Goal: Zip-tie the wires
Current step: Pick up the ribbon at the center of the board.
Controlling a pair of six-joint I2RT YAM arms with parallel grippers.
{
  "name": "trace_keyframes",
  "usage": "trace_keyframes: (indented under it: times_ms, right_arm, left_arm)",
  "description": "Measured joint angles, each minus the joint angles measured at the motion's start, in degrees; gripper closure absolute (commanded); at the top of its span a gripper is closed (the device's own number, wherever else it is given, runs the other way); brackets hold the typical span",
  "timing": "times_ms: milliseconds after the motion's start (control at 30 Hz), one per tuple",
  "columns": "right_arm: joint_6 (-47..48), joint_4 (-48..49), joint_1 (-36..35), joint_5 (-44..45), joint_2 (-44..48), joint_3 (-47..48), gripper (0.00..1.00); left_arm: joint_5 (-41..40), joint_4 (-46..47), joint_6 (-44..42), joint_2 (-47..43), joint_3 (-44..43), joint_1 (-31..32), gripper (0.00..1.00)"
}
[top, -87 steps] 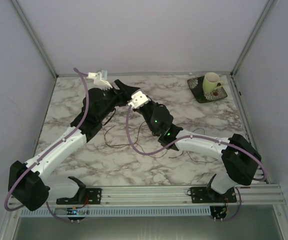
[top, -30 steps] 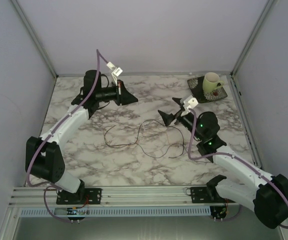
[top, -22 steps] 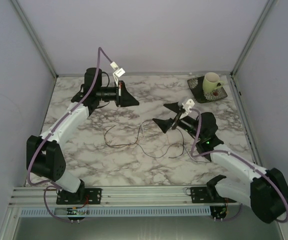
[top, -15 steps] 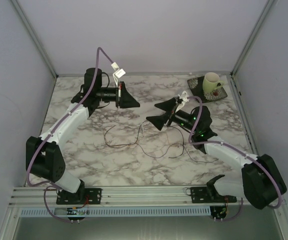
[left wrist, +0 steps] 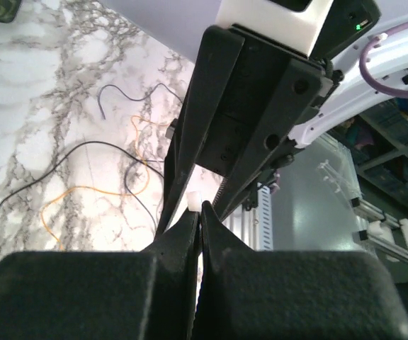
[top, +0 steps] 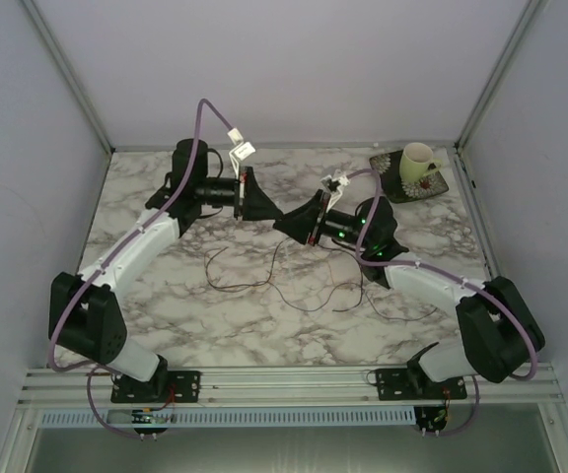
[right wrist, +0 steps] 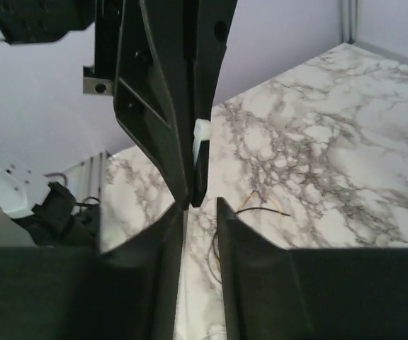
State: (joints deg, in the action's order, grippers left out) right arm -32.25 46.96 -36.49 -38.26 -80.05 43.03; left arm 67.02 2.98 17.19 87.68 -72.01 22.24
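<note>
The wires (top: 294, 286) lie in loose dark loops on the marble table, also seen in the left wrist view (left wrist: 91, 149) and as a short piece in the right wrist view (right wrist: 261, 209). My left gripper (top: 272, 211) hangs above them, shut on a small white zip tie (left wrist: 192, 201). My right gripper (top: 286, 225) faces it tip to tip. Its jaws (right wrist: 200, 209) stand a little apart, with marble, the zip tie's thin white tail and a bit of wire showing between them. The left fingers (right wrist: 154, 106) and the zip tie (right wrist: 202, 134) sit just beyond that gap. No wire is held.
A pale cup (top: 419, 163) stands on a dark plate (top: 402, 187) at the back right corner. Grey walls close in the table on three sides. The metal rail (top: 294, 379) with the arm bases runs along the near edge.
My right gripper has swung left and up from the middle right to meet the left gripper, and its jaws have narrowed. The left gripper has shifted slightly right, still shut.
</note>
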Motion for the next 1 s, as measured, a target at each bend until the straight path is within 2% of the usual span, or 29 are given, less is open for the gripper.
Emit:
trace_keyframes:
  times_ms: [33,67,100,133,200,267,400,467,533,700,800,900,1000]
  right_arm:
    - [-0.39,0.02,-0.02,-0.59,-0.13,0.22,0.97]
    - [-0.57,0.02,-0.09,-0.87,-0.15,0.24,1.00]
    - [-0.70,0.09,-0.11,-1.20,-0.09,0.24,1.00]
    - [-1.03,0.09,-0.20,-1.25,0.02,0.22,1.00]
    - [-1.46,0.22,-0.22,-1.05,0.46,0.04,1.00]
    - [-2.12,1.29,-0.24,0.22,1.46,-1.25,1.00]
    - [-4.70,5.27,-0.57,4.15,3.67,-5.27,1.00]
    - [-5.64,7.19,-1.22,6.58,4.48,-6.71,1.00]
    - [-5.95,8.76,-2.21,8.72,5.40,-7.74,1.00]
    - [-6.54,11.89,-4.20,11.41,6.29,-7.98,1.00]
    - [-6.71,12.66,-5.09,12.41,6.21,-7.93,1.00]
    - [-6.84,12.92,-6.01,13.00,5.66,-7.39,1.00]
    - [-6.99,13.20,-6.62,13.38,4.87,-6.73,1.00]
  left_arm:
    - [-0.50,0.37,-0.09,-0.28,0.17,0.00,0.97]
    - [-0.57,0.57,0.02,-0.48,0.22,0.00,0.94]
    - [-0.72,0.92,0.17,-0.72,0.31,-0.07,0.85]
    - [-1.03,1.40,0.35,-0.94,0.37,-0.13,0.71]
    - [-1.57,3.30,1.31,-1.62,1.14,-0.15,0.58]
    - [-2.29,6.12,2.86,-2.58,2.51,-0.15,0.55]
    - [-5.16,15.78,8.46,-5.88,8.50,-0.15,0.31]
    - [-7.41,22.29,11.76,-8.17,12.70,-0.15,0.25]
    - [-10.12,28.55,14.58,-10.64,17.07,-0.15,0.21]
    - [-15.91,45.79,22.47,-14.16,25.77,-0.09,0.21]
    - [-18.32,55.04,27.34,-13.81,27.54,0.39,0.23]
    - [-19.87,61.90,30.29,-13.22,27.67,1.31,0.30]
    - [-20.52,66.88,32.33,-11.85,27.67,2.78,0.32]
